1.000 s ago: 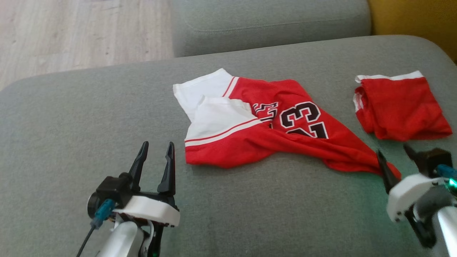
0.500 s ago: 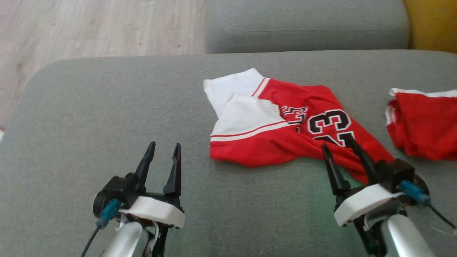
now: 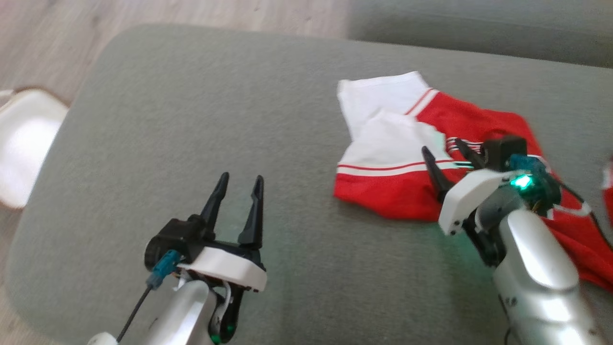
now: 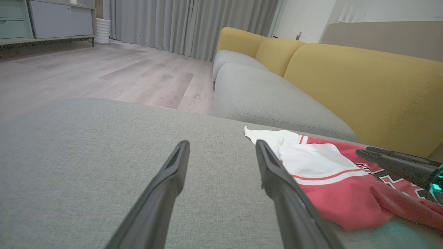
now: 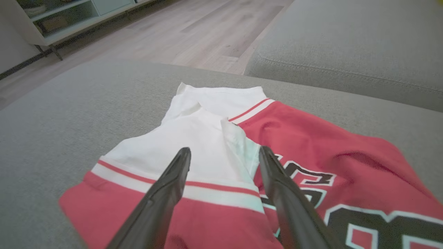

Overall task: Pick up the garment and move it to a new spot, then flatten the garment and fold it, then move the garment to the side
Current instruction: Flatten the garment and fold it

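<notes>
The left gripper [image 3: 242, 177] stands wide open and empty, both dark fingers pointing toward 12 o'clock in the head view, over bare grey sofa cushion [image 3: 191, 120]. In its own wrist view the left gripper [image 4: 222, 143] frames plain upholstery between the two fingers, apart from any cloth.

The right gripper [image 3: 440, 145] is also spread open with nothing clamped, fingers aimed toward 11 o'clock, over the near edge of the garment [image 3: 383, 143]. From its wrist the right gripper [image 5: 225, 149] straddles the white panel and the red-and-white striped band; whether the tips touch the cloth I cannot tell.

The garment, a red jersey with white panels and black numerals, lies rumpled on the cushion at about 2 o'clock from the left gripper, well apart from it. The white part lies toward 11 o'clock of the garment, the red body trails toward 4 o'clock under the right forearm.

Outward, the left wrist view shows the garment [image 4: 311, 162] at 3 o'clock, a yellow backrest [image 4: 346, 79] at 1 o'clock and wooden floor [image 4: 104, 69] at 11 o'clock
</notes>
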### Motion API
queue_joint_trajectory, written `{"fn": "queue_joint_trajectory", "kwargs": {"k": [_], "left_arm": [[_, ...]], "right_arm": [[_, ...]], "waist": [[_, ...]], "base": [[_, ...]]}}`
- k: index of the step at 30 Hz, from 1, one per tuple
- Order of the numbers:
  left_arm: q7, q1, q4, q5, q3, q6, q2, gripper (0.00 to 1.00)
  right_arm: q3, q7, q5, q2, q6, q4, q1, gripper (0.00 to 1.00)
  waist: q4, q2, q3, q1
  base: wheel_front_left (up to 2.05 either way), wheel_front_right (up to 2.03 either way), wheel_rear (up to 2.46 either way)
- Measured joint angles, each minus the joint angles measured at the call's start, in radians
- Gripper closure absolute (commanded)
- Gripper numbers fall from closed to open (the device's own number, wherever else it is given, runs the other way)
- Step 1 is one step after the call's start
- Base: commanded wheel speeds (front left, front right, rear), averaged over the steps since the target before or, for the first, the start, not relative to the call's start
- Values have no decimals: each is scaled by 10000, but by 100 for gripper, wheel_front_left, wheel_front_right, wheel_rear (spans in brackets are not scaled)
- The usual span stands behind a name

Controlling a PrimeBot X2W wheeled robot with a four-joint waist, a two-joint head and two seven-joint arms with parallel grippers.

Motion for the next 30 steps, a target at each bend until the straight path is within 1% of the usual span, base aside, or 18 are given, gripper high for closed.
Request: {"fn": "queue_joint_trajectory", "kwargs": {"k": [3, 8, 11, 13, 14, 15, 19, 23, 27, 28, 30], "left_arm": [[-10, -100, 142, -2, -94, -86, -119, 0], [-15, -239, 412, -6, -148, -169, -190, 0], [-67, -302, 500, -46, -159, -171, -267, 0], [-88, -306, 531, -48, -159, -171, -278, 0], [-88, -309, 562, -48, -159, -171, -286, 0], [-90, -312, 585, -48, -161, -171, -295, 0], [-100, -334, 635, -48, -146, -171, -330, 0], [-102, -371, 679, -46, -69, -171, -345, 0], [-102, -369, 679, -44, 100, -167, -288, 0], [-102, -362, 675, -42, 192, -159, -259, 0], [-104, -358, 663, -42, 247, -157, -209, 0]], "right_arm": [[-196, 205, -79, -81, 0, 1062, -623, 0], [-602, 203, -408, -267, 0, 2474, -1511, 0], [-631, 173, -518, -274, 0, 3112, -1847, 0], [-631, 98, -571, -270, 0, 3310, -1931, 0], [-635, 12, -566, -267, 0, 3465, -1993, 30], [-642, -82, -546, -261, 0, 3620, -2054, 100], [-405, -493, -387, -174, 0, 4029, -2284, 100], [447, -1312, 82, 6, 0, 3923, -2338, 100], [1941, -1975, 989, 186, 0, 3076, -2309, 100], [2842, -2075, 1427, 213, 0, 2541, -2205, 100], [3687, -2067, 1871, 221, 0, 1992, -1909, 100]], "waist": [[415, 0, 221, 1], [996, 0, 538, 1], [1227, 0, 673, 1], [1277, 0, 703, 1], [1315, 0, 725, 1], [1342, 0, 740, 0], [1314, 0, 696, -1], [1182, 0, 558, -1], [995, 0, 337, -1], [901, 0, 206, -1], [819, 0, 62, -2]], "base": [[0, 0, 0], [0, 0, 0], [0, 0, 0], [0, 0, 0], [0, 0, 0], [0, 0, 0], [0, 0, 0], [0, 0, 0], [0, 0, 0], [0, 0, 0], [0, 0, 0]]}}
